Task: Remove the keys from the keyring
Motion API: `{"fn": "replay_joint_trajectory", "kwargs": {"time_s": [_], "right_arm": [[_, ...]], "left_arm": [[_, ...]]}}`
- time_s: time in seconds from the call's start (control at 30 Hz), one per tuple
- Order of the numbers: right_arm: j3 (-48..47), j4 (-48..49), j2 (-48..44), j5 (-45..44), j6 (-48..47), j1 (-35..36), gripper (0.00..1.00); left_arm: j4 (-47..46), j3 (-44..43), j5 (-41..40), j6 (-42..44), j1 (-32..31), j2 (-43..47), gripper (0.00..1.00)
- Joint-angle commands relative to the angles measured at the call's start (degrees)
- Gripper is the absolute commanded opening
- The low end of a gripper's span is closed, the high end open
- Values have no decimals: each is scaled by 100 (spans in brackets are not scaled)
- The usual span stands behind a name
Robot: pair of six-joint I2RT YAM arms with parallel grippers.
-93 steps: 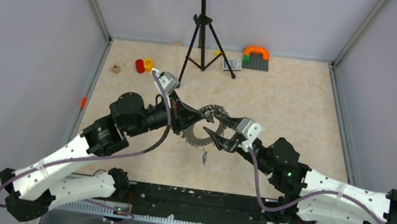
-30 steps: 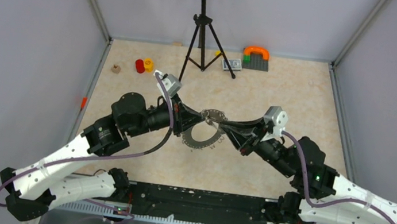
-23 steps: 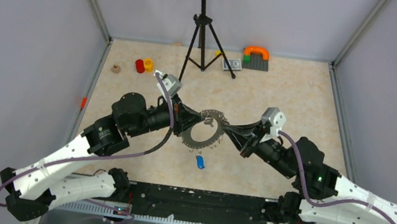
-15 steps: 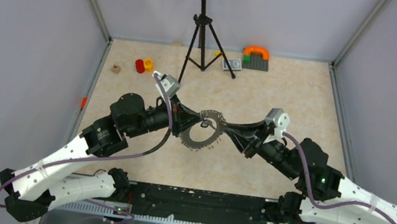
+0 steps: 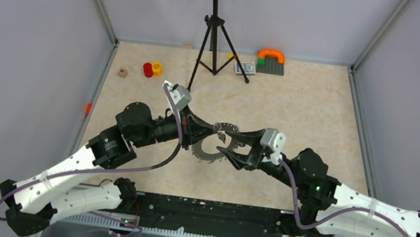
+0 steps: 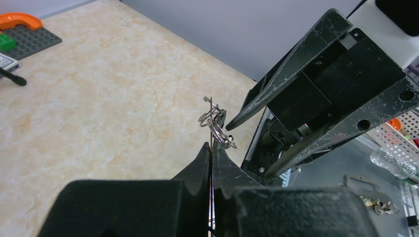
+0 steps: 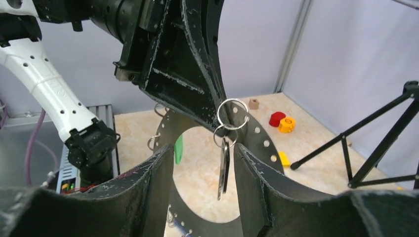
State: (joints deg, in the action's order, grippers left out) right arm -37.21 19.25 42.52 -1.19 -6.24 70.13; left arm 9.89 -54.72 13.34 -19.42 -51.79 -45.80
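My left gripper (image 5: 213,132) holds the keyring (image 5: 203,149), a flat grey ring with holes round its rim, upright above the table. In the left wrist view that gripper (image 6: 211,147) is shut on the keyring (image 6: 210,106), which shows edge on with small split rings beside it. My right gripper (image 5: 221,143) is open next to the ring's right side. In the right wrist view one of the keys (image 7: 225,165) hangs from split rings between the right gripper's (image 7: 201,147) spread fingers, touching neither. A green-tagged key (image 7: 178,148) hangs on the keyring (image 7: 259,140) to the left.
A black tripod (image 5: 209,32) stands at the back of the table. Red and yellow pieces (image 5: 152,69) and a small wooden piece (image 5: 122,72) lie at the back left. A brick plate with an orange arch (image 5: 271,61) sits at the back.
My right gripper has opened and swung from the ring's far right side to its near right. A blue-tagged key seen briefly below the ring no longer shows from above. The left gripper keeps its hold.
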Motion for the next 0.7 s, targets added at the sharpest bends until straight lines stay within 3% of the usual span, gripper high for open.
{"fn": "replay_joint_trajectory", "kwargs": {"time_s": [0.0,0.2,0.67], "right_arm": [[-29,832,67,310,-512,30,47],[-50,747,127,284,-497,32,45],[21,753,263,145,-308,28,43]], "left_arm": [[-875,137,476,219,11,248,0],[-1400,408,713,338,11,440,0],[-1639,498,800,404,11,498,0]]}}
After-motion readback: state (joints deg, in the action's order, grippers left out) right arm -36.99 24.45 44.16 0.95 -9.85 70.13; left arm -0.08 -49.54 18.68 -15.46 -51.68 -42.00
